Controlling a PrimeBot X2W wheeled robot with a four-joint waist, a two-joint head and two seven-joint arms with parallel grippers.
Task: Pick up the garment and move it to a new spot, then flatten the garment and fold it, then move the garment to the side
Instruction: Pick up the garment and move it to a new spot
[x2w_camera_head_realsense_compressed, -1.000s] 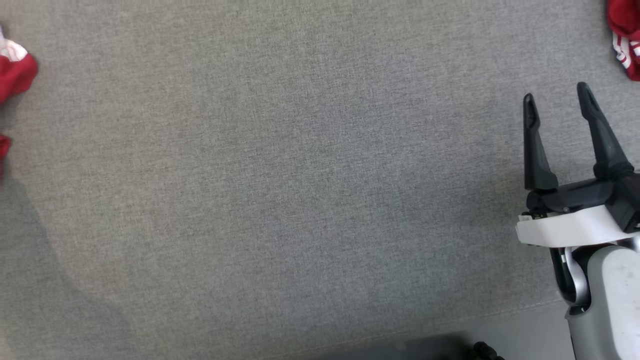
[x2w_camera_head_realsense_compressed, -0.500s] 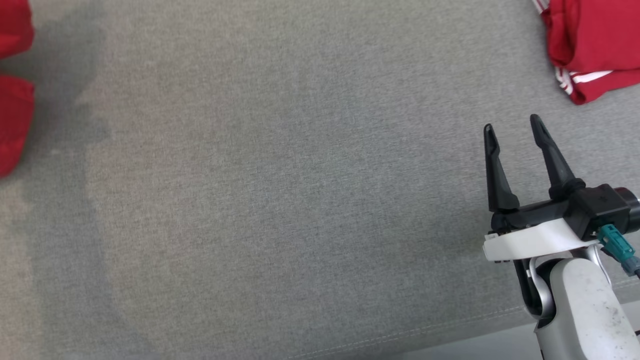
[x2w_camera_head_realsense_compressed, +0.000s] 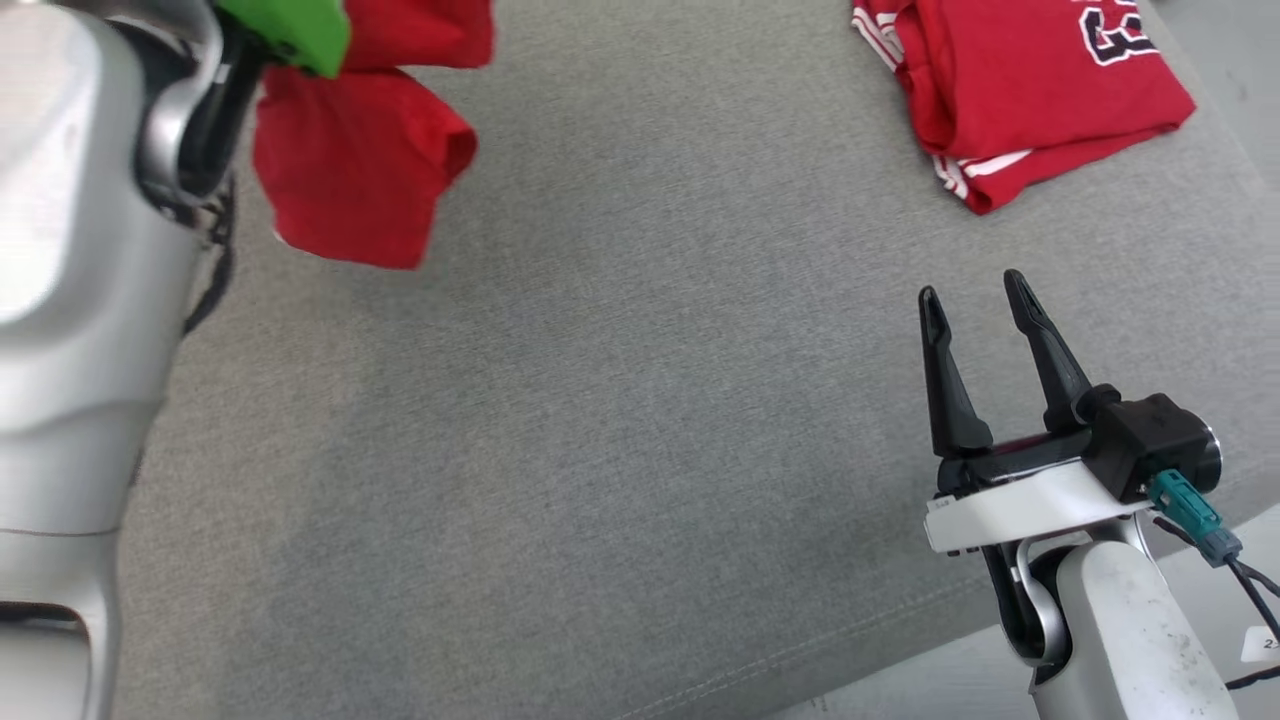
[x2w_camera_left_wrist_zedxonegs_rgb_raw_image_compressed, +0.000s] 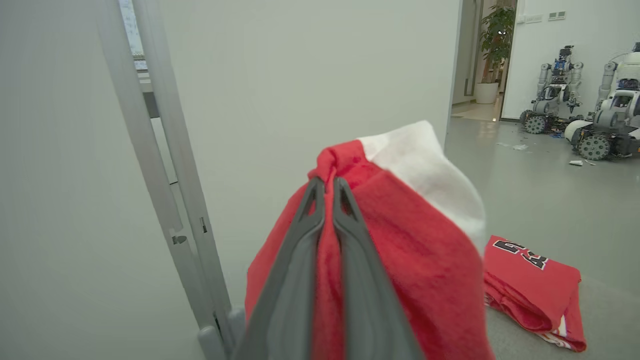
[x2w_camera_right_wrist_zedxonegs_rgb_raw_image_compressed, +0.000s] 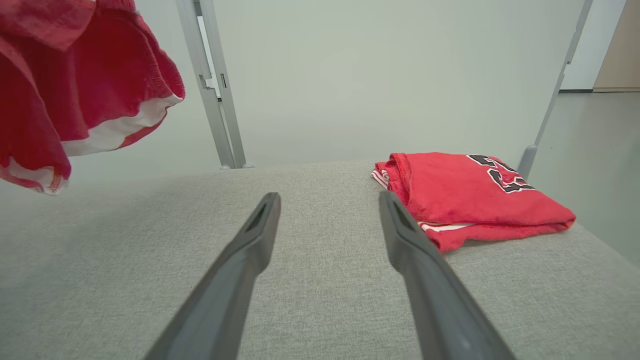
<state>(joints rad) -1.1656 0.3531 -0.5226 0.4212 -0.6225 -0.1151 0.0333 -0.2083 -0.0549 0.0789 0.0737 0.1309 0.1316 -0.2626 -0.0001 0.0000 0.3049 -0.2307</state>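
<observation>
Garment (x2w_camera_head_realsense_compressed: 360, 170): soft, crumpled red cloth

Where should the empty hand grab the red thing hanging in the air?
Probably the white-edged hem at the bottom of the garment, coming from the right gripper's side. The left gripper pinches the bunched top, so the hem dangles loose above the cushion and faces the open right fingers.
</observation>
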